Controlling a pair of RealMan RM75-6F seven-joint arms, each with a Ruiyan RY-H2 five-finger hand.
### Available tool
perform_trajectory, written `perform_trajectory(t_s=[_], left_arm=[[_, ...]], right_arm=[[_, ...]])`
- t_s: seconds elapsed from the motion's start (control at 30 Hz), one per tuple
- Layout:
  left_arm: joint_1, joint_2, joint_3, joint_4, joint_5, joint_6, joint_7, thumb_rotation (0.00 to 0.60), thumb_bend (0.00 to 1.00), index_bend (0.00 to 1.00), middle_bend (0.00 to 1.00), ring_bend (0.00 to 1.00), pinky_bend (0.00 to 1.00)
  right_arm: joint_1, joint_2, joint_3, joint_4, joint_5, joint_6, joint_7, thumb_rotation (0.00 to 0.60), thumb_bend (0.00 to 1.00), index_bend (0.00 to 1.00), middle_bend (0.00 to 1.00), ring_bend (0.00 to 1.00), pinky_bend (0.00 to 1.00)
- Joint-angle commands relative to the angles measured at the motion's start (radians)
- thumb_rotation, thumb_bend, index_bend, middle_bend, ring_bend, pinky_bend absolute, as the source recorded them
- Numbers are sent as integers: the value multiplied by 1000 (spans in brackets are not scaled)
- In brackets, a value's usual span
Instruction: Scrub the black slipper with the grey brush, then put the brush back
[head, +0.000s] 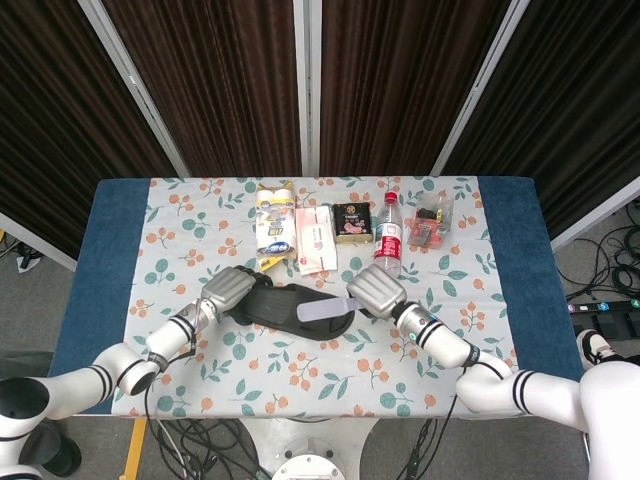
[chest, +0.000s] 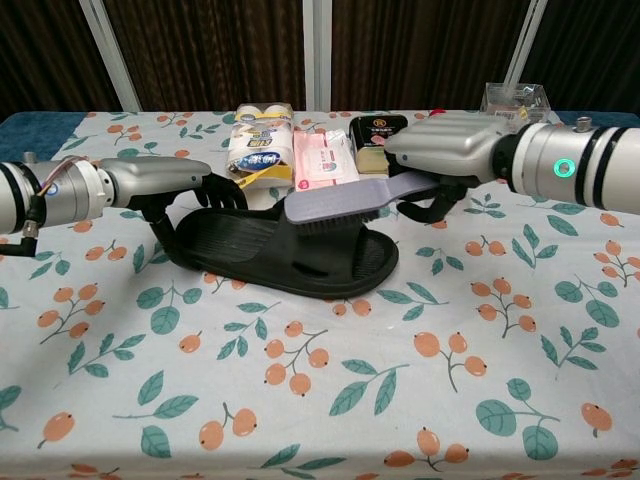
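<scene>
The black slipper lies sole-down on the floral tablecloth near the front middle. My left hand grips its heel end from the left, fingers curled over the rim. My right hand holds the grey brush by its handle. The brush head points left and its bristles rest on the slipper's strap, slightly tilted.
Along the back stand a yellow-white package, a pink wipes pack, a dark box, a water bottle and a clear box. Blue table edges flank the cloth.
</scene>
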Motion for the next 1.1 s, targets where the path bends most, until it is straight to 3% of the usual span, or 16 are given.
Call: perform_trajectory(t_s=[0.03, 0.27, 0.47, 0.6, 0.8, 0.93, 1.1], left_arm=[[-1, 2, -1, -4, -4, -2, 3, 600, 158, 400, 453, 291, 255], [-2, 6, 0, -6, -10, -5, 6, 600, 158, 399, 453, 290, 254], [1, 6, 5, -1, -9, -2, 0, 600, 158, 398, 453, 290, 255], [3, 6, 7, 1, -9, 1, -2, 600, 159, 398, 452, 290, 254], [1, 6, 7, -1, -9, 1, 1, 600, 159, 397, 452, 290, 254], [-1, 7, 6, -3, -10, -1, 3, 600, 159, 397, 452, 290, 255], [-3, 6, 5, -3, -12, -2, 3, 600, 158, 397, 451, 290, 254]], right_arm=[[37, -73, 32, 76, 18, -24, 1, 600, 449, 1000, 1000, 1000, 1000], [54, -117, 0, 133, 13, -66, -50, 600, 448, 1000, 1000, 1000, 1000], [20, -44, -80, 78, -48, -64, -58, 600, 446, 1000, 1000, 1000, 1000], [4, 6, -103, 40, -100, -33, -17, 600, 445, 1000, 1000, 1000, 1000], [6, -13, -49, 77, -146, 58, 83, 600, 446, 1000, 1000, 1000, 1000], [41, -92, 7, 151, -111, 36, 93, 600, 444, 1000, 1000, 1000, 1000], [75, -168, 24, 225, -83, -12, 55, 600, 442, 1000, 1000, 1000, 1000]])
